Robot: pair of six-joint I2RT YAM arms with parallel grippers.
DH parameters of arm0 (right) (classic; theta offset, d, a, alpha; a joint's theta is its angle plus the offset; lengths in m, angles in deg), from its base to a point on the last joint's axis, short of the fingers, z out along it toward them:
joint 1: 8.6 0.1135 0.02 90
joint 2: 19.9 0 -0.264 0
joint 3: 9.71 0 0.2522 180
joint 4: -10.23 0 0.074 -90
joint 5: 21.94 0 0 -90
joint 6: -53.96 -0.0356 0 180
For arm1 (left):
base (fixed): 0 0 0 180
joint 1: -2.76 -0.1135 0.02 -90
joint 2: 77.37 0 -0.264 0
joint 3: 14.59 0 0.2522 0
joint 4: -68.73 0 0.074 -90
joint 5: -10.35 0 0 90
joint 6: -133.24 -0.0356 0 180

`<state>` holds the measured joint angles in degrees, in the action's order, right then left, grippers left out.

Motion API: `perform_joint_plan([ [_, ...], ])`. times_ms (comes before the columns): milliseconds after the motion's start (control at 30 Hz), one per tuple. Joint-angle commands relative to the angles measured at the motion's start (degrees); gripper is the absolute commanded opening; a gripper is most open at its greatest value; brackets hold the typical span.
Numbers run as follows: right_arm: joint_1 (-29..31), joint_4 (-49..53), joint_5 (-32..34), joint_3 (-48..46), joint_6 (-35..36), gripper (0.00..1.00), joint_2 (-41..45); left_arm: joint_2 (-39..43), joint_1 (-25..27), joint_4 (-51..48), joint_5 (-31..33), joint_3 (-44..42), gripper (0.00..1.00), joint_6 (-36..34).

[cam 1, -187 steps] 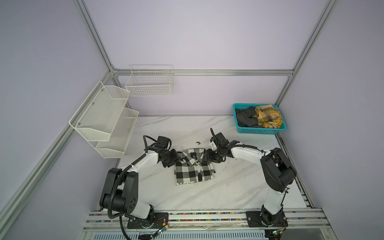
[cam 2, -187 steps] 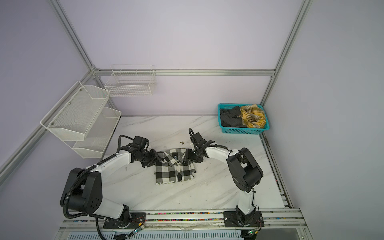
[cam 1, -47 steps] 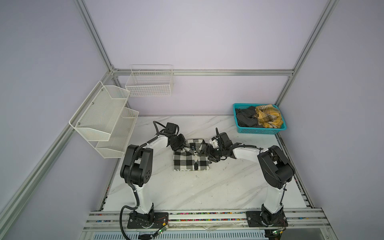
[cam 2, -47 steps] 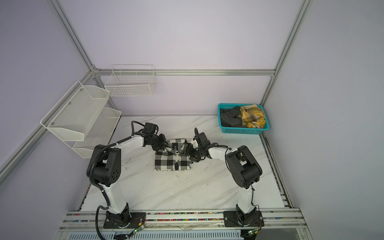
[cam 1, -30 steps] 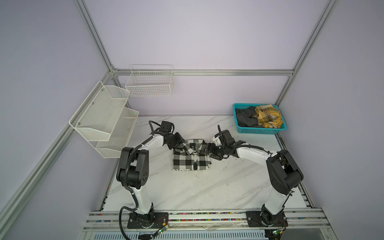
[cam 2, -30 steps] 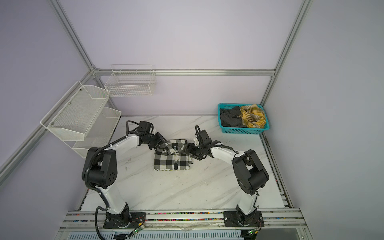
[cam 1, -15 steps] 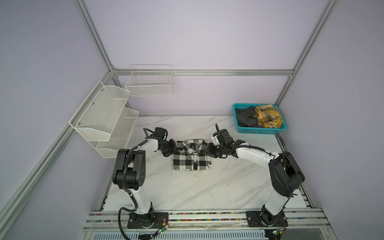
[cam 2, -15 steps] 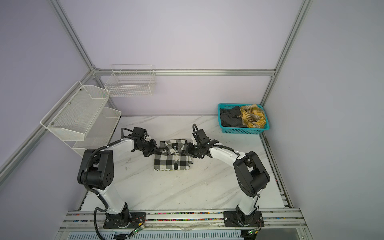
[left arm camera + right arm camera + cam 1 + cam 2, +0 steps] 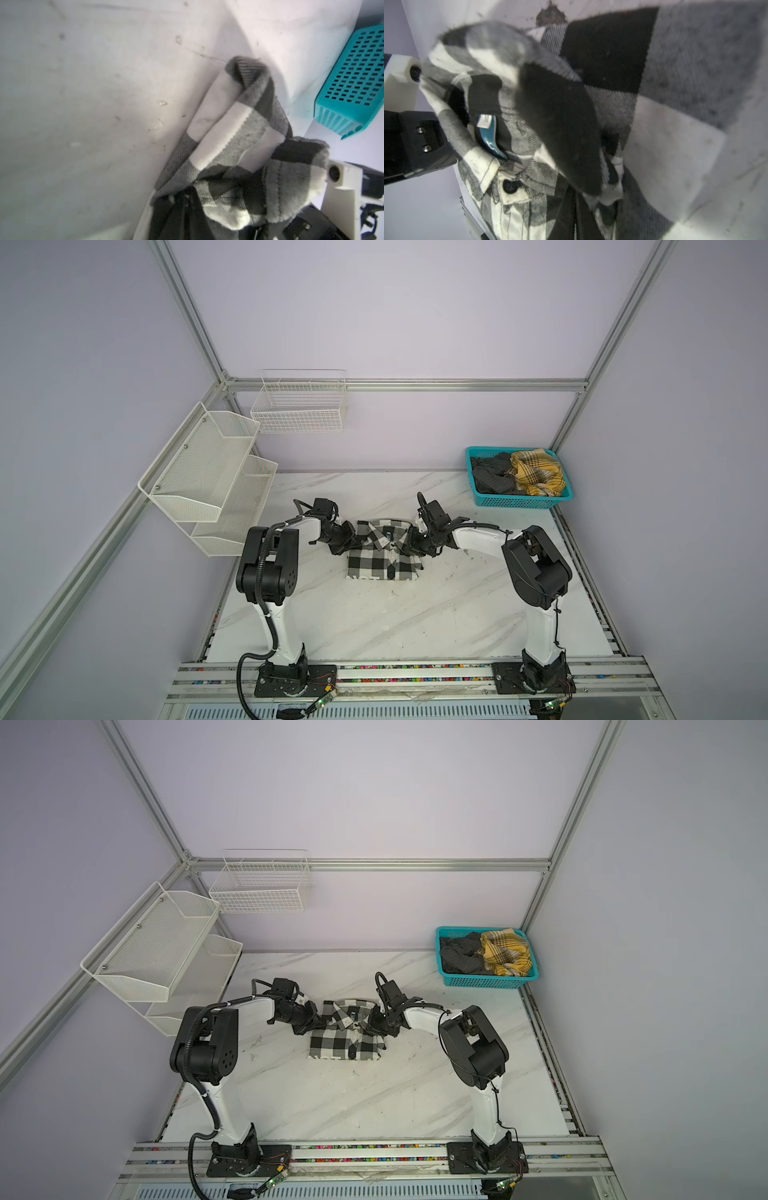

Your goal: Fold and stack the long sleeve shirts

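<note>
One long sleeve shirt [image 9: 380, 562] [image 9: 345, 1046] of black-and-white checks lies folded into a small rectangle mid-table, collar toward the back wall. My left gripper [image 9: 347, 542] [image 9: 314, 1023] is at its left shoulder. The left wrist view shows the dark fingers [image 9: 182, 216] shut on a bunched fold of the checked cloth [image 9: 228, 133]. My right gripper [image 9: 412, 545] [image 9: 372, 1026] is at the right shoulder. In the right wrist view its fingers [image 9: 574, 214] are pinched on cloth beside the buttoned collar [image 9: 508, 187], which is raised a little.
A teal basket [image 9: 524, 502] [image 9: 491, 982] [image 9: 353, 83] with dark and yellow plaid clothes stands at the back right. White mesh shelves [image 9: 199, 472] hang on the left wall and a wire basket [image 9: 299, 414] on the back wall. The marble table [image 9: 395, 622] stretches in front of the shirt.
Both grippers have closed in on the shirt's shoulders and shut on the cloth. The left arm's elbow has swung toward the back.
</note>
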<state>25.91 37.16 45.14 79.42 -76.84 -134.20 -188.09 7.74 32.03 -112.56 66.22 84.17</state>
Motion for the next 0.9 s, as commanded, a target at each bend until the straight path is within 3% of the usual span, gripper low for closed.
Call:
perform_joint_plan([
  [0,-0.1,4.2,3.0,2.3,1.4,0.15,3.6,5.5,0.2,-1.2,1.3,0.3,0.3,-1.2],
  [133,1.2,8.8,6.2,3.6,3.6,0.27,7.4,14.5,0.7,-4.5,3.8,0.9,0.46,-3.2],
  [333,4.4,12.2,10.9,0.2,3.9,0.46,14.0,21.6,1.6,-9.3,6.5,-1.6,0.48,-5.4],
  [467,4.7,8.9,10.9,-5.5,1.3,0.5,19.1,22.4,0.7,-14.2,12.5,-3.7,0.56,-7.6],
  [667,5.1,4.4,7.5,-10.9,0.2,0.62,21.2,22.6,-3.0,-12.7,10.3,-7.2,0.68,-8.4],
  [733,5.0,2.9,6.8,-12.0,0.0,0.74,20.6,21.6,-3.5,-11.6,9.8,-7.5,0.7,-8.5],
  [867,5.0,0.1,5.5,-13.6,-1.2,0.72,19.5,18.1,-3.6,-9.7,6.6,-7.2,0.68,-8.0],
])
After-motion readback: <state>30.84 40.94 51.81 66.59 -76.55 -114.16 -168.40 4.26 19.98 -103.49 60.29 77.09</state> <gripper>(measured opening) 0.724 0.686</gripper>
